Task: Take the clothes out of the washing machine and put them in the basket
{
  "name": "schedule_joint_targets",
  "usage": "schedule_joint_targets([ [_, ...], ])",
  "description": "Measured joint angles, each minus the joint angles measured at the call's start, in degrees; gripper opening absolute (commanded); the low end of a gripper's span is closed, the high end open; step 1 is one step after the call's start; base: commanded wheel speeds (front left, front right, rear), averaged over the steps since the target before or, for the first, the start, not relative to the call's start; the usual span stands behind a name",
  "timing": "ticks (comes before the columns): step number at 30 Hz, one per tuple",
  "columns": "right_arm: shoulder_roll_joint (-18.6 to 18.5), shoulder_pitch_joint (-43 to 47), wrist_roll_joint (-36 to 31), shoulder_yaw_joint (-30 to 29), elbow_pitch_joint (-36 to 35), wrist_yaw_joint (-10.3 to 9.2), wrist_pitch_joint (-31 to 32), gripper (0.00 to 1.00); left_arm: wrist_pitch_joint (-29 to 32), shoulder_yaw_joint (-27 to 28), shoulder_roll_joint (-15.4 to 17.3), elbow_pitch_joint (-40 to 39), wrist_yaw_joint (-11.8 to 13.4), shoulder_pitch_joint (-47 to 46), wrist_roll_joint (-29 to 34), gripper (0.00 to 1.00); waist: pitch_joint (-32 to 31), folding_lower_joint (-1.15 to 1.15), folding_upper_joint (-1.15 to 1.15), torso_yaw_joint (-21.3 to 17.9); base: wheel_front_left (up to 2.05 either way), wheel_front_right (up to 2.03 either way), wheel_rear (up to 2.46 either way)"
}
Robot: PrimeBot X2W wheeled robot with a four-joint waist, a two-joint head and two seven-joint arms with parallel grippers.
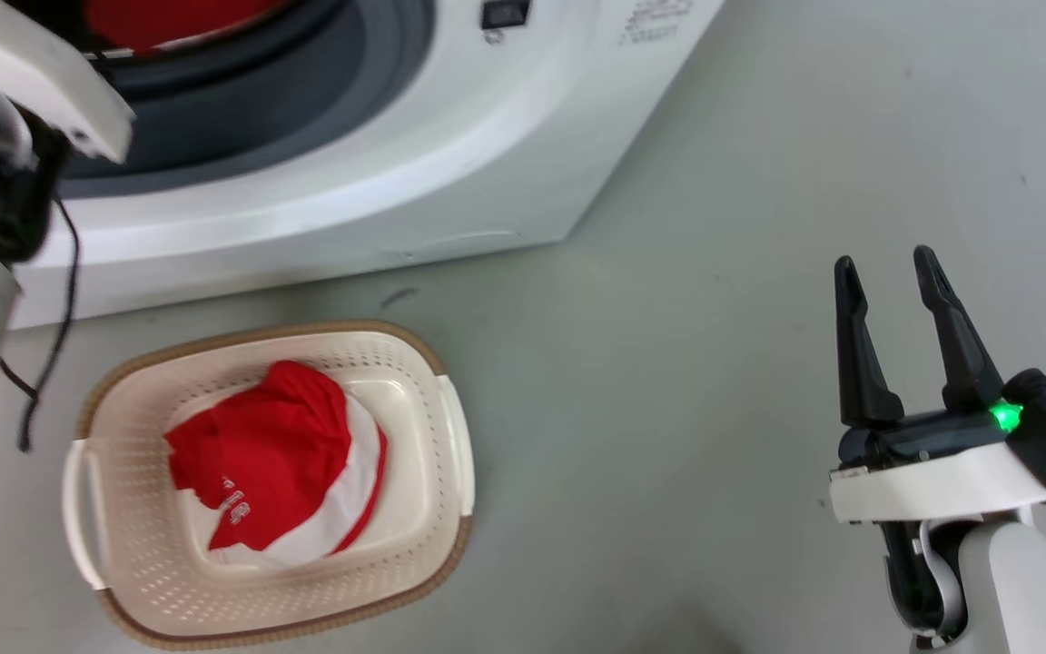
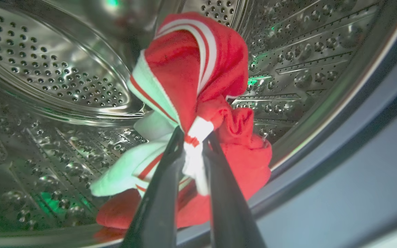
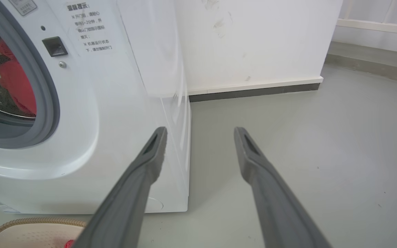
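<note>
Right, roughly halfway by the look of it: one red garment already lies in the basket. The left gripper is inside the washing machine, fingers pinched tight on a bunched fold of the striped red piece, which hangs just beyond its fingertips in the drum. The right gripper idles, spread wide and empty, with the basket down to its left. Left to do: draw this piece out and drop it in.
</note>
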Motion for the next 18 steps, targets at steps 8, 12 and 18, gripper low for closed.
schedule_joint_targets([
  [8,0.0,2.3,-1.7,-0.9,1.2,0.00,0.0,1.00,-2.9,2.4,-1.5,-7.5,2.5,10.3,1.4,0.00,-7.5,0.00,0.00,4.4,0.00,0.00,0.00],
  [12,0.0,3.6,-2.1,-1.4,1.7,0.00,0.0,1.00,-2.9,7.0,-2.6,-16.0,5.2,16.9,4.4,0.00,-10.8,0.00,0.00,6.1,0.00,0.00,0.00],
  [18,0.0,5.7,-3.0,-1.3,2.6,0.00,0.0,1.00,-2.9,12.4,-4.2,-27.6,8.5,28.6,8.1,0.00,-15.2,0.00,0.00,8.5,0.00,0.00,0.00],
])
